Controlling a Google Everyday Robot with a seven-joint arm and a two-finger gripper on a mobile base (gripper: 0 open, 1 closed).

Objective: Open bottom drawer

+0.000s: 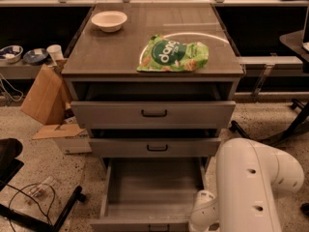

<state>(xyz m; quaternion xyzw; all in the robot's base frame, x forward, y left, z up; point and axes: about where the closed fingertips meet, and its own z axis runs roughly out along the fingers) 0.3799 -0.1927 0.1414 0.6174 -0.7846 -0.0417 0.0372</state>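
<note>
The bottom drawer (153, 192) stands pulled far out of the grey cabinet (152, 57). Its plain grey inside is bare. Its front panel lies at the lower edge of the view, with the small black handle (158, 227) just showing. My white arm (251, 187) fills the lower right. Its wrist (203, 212) reaches down beside the right end of the drawer's front. The gripper itself is below the lower edge of the view and hidden.
The top drawer (153, 114) and middle drawer (155, 147) stand slightly pulled out. A green snack bag (174, 54) and a white bowl (109, 20) lie on the cabinet top. Cardboard pieces (46, 95) lean at the left. A black chair base (29, 211) and cables lie lower left.
</note>
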